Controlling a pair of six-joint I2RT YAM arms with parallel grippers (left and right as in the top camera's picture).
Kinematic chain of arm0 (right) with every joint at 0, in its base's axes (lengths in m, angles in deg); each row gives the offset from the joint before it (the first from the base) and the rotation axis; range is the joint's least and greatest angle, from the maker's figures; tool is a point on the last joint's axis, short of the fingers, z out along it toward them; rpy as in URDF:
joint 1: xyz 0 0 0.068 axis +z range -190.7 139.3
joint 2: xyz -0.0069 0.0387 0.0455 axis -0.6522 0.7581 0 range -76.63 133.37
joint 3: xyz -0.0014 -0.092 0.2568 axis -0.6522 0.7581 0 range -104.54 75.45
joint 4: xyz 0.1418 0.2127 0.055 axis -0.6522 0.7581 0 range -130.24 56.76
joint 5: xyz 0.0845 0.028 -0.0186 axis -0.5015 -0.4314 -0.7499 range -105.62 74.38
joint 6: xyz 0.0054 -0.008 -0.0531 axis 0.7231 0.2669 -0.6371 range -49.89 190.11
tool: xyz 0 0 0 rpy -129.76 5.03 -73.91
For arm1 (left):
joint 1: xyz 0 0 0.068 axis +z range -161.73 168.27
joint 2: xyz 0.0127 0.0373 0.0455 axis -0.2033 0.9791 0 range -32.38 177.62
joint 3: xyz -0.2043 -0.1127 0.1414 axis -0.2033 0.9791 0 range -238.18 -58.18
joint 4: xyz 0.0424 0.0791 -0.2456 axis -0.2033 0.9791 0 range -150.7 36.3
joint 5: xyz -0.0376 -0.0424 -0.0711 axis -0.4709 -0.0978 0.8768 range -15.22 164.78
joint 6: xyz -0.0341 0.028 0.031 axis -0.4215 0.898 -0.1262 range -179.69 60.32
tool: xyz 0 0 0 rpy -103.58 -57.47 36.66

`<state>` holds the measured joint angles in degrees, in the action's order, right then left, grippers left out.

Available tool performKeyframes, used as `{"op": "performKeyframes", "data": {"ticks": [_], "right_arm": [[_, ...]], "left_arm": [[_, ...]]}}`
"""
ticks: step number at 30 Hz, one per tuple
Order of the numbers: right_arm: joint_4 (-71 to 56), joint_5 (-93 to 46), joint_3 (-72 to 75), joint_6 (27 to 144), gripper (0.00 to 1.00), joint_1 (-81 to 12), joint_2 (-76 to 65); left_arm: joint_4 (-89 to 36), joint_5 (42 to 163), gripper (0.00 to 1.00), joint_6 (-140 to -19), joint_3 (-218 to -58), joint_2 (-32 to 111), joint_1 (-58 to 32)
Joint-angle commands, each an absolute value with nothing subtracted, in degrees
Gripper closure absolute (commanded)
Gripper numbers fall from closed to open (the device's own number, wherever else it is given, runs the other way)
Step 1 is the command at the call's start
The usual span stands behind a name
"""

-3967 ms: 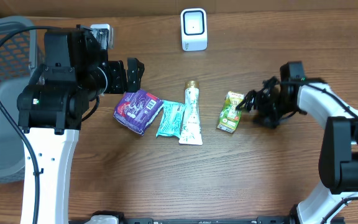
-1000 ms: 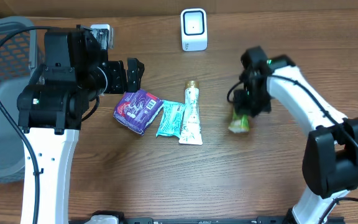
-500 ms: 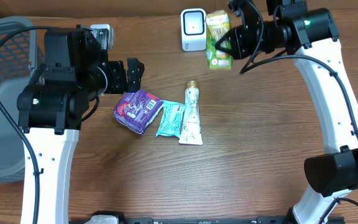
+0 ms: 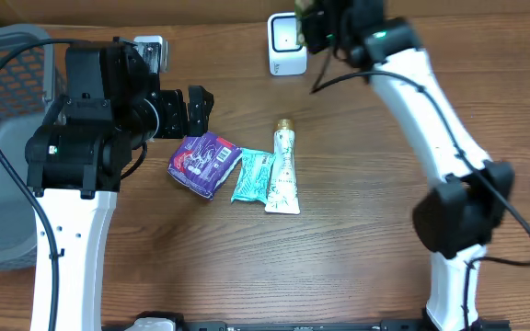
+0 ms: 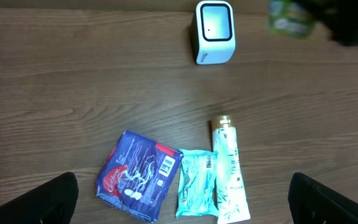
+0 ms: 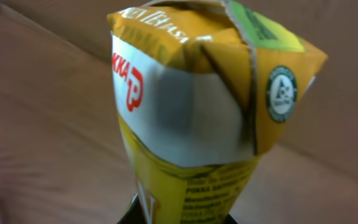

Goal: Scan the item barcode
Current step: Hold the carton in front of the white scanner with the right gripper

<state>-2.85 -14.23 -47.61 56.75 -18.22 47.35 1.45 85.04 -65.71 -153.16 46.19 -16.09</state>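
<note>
I see the carton [image 6: 191, 118] in yellow-orange with a white panel, red letters and a green corner. The scanner [image 5: 215, 32] is white, the packet [image 5: 140, 176] purple with red, the pouch [image 5: 196, 191] teal, the tube [image 5: 229, 177] white with green leaves, the bench [image 5: 73, 74] brown wood grain.

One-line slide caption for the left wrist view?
Blurred green carton right of the white boxy scanner; purple packet, teal sachet and white tube lie on the wooden table.

A yellow-and-white carton [image 6: 191, 112] fills the right wrist view, close up.
</note>
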Motion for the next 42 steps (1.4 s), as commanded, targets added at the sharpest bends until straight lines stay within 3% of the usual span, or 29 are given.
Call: {"op": "performKeyframes", "data": {"ticks": [1, 7, 18, 42], "right_arm": [[-10.11, 0.39, -49.64, 43.94, 0.96, -16.21, 51.02], [-17.96, 5.83, -49.49, 28.22, 0.96, -15.51, 57.06], [-28.27, 6.18, -49.49, 11.63, 0.96, -15.27, 63.35], [-28.18, 3.17, -49.40, 3.61, 0.96, -13.66, 63.66]], "left_arm": [[1.25, 84.69, 0.00, -66.52, -153.90, 46.36, -15.87], [1.25, 84.69, 0.00, -66.54, -153.90, 46.36, -15.87], [1.25, 84.69, 0.00, -66.52, -153.90, 46.36, -15.87], [1.25, 84.69, 0.00, -66.52, -153.90, 46.36, -15.87]]}}
